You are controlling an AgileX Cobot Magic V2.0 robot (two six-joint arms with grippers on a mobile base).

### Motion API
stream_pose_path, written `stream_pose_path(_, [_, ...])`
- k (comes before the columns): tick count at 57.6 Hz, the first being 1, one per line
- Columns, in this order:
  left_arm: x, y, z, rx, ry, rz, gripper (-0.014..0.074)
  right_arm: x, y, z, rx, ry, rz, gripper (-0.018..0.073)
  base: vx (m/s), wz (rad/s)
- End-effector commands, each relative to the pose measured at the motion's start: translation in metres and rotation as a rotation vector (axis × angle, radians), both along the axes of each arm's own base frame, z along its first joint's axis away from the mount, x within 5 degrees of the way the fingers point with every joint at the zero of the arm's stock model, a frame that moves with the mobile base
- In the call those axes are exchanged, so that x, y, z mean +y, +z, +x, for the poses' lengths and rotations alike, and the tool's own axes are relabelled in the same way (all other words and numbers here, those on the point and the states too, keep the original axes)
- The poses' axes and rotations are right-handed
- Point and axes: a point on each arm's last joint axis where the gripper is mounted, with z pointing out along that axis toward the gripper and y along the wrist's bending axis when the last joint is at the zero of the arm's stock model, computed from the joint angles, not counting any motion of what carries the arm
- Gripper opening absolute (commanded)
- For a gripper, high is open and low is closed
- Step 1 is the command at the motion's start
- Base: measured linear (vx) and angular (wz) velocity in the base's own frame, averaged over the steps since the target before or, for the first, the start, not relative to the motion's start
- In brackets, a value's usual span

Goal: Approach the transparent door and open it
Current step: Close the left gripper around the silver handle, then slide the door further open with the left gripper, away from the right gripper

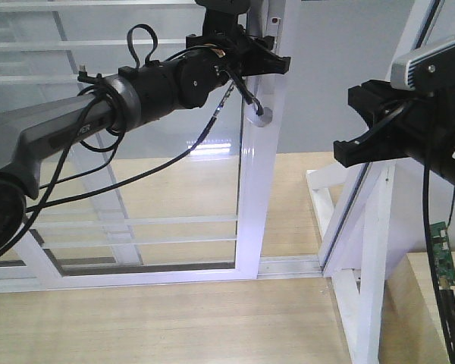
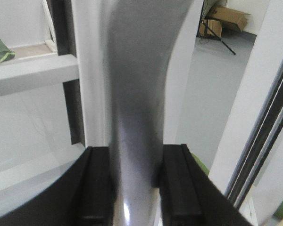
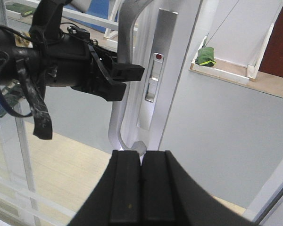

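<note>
Pale wood flooring (image 1: 174,318) fronts the transparent door (image 1: 256,197), probably heavy, rigid and breakable. The left gripper (image 2: 134,188) clamps its slick pull handle (image 2: 137,94); the right gripper (image 3: 141,183) has its fingers together, empty.

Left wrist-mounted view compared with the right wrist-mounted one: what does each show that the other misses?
Only the left wrist-mounted view looks out from the left end effector itself, its two black fingers flanking the grey handle up close, with a cardboard box far behind. Only the right wrist-mounted view shows the metal plate with its red dot, and the right end effector, shut with nothing between its fingers. Both share the grey handle and the transparent door with its white frame.
</note>
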Motion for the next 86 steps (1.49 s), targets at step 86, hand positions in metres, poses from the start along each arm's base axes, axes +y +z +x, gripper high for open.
stream_pose_path(86, [0.171, 0.17, -0.02, -0.162, 0.208, 0.107, 0.0, -0.001, 0.024, -0.001, -0.134, -0.008, 0.067, -0.0004, 0.0, 0.0])
